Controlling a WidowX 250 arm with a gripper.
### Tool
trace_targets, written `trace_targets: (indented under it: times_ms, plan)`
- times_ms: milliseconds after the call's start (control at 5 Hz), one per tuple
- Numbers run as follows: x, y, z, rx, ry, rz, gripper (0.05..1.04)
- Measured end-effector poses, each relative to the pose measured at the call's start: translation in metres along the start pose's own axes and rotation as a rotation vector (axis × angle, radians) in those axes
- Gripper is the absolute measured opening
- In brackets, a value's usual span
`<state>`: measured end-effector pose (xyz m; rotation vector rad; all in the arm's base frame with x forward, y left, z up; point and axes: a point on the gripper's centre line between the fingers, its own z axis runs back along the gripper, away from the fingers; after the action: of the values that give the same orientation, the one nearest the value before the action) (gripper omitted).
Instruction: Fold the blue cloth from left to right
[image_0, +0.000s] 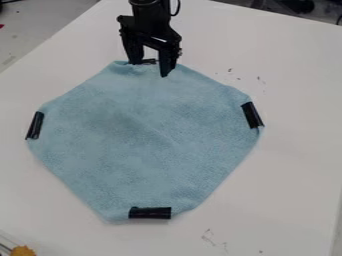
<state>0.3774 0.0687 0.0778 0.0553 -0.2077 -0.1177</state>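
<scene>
Blue cloth (143, 145) lies spread, its far edge at tool (150, 68).

One blue cloth (143, 135) with four black strips (150, 213) at its edges – left, right, near and far. One gripper (149, 68), one white table (294, 170), one orange object (23, 251) near left.

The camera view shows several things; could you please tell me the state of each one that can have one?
Cloth: spread out, unfolded
Gripper: open, fingers apart at the cloth's far edge
Left strip: on cloth edge
Right strip: on cloth edge
Near strip: on cloth edge
Table: marked with small dark smudges
</scene>
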Motion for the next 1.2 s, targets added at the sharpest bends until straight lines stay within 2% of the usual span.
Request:
trace_targets:
  times_ms: [200,400,600,800,1000,1200]
  plan:
    - [-0.005,-0.001,-0.010,-0.010,0.026,0.003,1.000]
    - [-0.038,0.026,-0.019,-0.014,0.068,0.100,1.000]
    - [-0.063,0.066,-0.004,0.011,0.019,0.212,1.000]
    - [-0.084,0.100,0.005,0.040,0.004,0.287,1.000]
    - [-0.109,0.122,0.001,0.051,0.001,0.343,1.000]
    - [-0.133,0.132,-0.005,0.042,0.013,0.389,1.000]
